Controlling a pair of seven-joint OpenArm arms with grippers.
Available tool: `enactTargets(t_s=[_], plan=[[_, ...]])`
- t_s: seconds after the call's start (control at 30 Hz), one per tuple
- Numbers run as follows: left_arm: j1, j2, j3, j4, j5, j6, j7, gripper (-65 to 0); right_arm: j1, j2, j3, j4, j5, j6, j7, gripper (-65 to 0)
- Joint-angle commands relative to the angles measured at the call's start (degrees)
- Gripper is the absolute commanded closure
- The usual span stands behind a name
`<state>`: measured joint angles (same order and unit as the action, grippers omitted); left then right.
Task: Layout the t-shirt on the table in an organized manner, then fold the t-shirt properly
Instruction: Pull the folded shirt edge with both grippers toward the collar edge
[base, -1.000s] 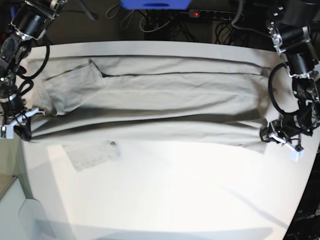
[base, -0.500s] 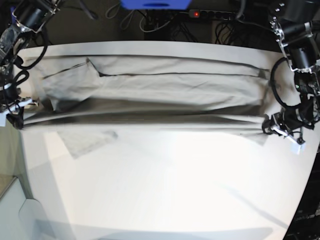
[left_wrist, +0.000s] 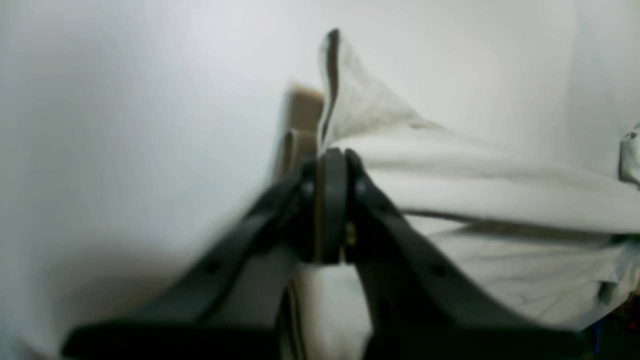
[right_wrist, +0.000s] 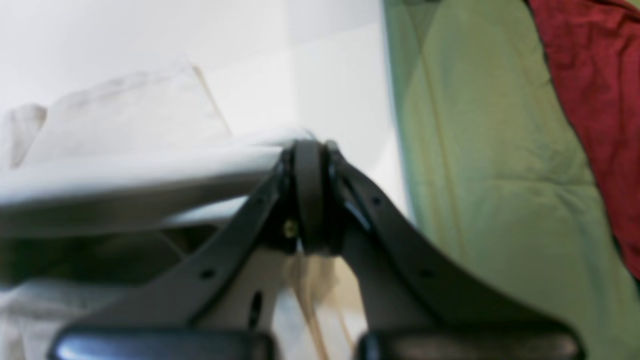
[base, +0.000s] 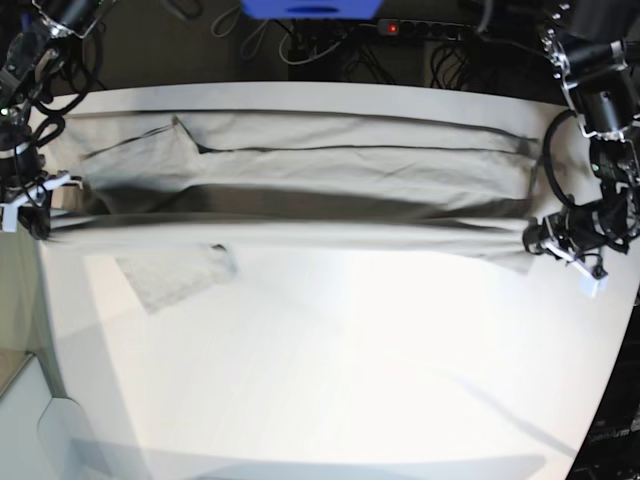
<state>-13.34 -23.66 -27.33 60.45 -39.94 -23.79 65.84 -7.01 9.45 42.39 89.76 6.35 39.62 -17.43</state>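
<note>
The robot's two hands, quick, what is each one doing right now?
Left gripper: fingers closed, pinching the edge of the t-shirt.
Right gripper: fingers closed, pinching the t-shirt's other end.

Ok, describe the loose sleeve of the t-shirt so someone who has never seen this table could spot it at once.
Start with the white table and the grey-beige t-shirt stretched across its far half, gripped at each end. Follow the lifted near fold to the base view's left end; just below it the sleeve lies flat on the table. It is the largest part of the shirt sticking out on the near side of that fold.
</note>
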Motion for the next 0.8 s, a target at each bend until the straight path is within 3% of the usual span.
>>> enactTargets(t_s=[0.0, 0.23, 0.77], plan=[[-0.9, -1.4, -0.4, 1.0, -0.5, -0.3, -0.7, -0.5, -0.2, 0.3, 0.4, 1.6, 0.9, 0.4, 1.7, 0.0], [-0.8, -1.6, -0.4, 1.0, -0.5, -0.3, -0.7, -0.5, -4.0, -1.9, 0.5, 4.6, 0.9, 0.4, 1.7, 0.0], [2.8, -1.8, -0.2, 1.0, -0.5, -0.3, 0.8, -0.5, -8.3, -2.0, 0.5, 4.4, 0.6, 0.4, 1.7, 0.0]])
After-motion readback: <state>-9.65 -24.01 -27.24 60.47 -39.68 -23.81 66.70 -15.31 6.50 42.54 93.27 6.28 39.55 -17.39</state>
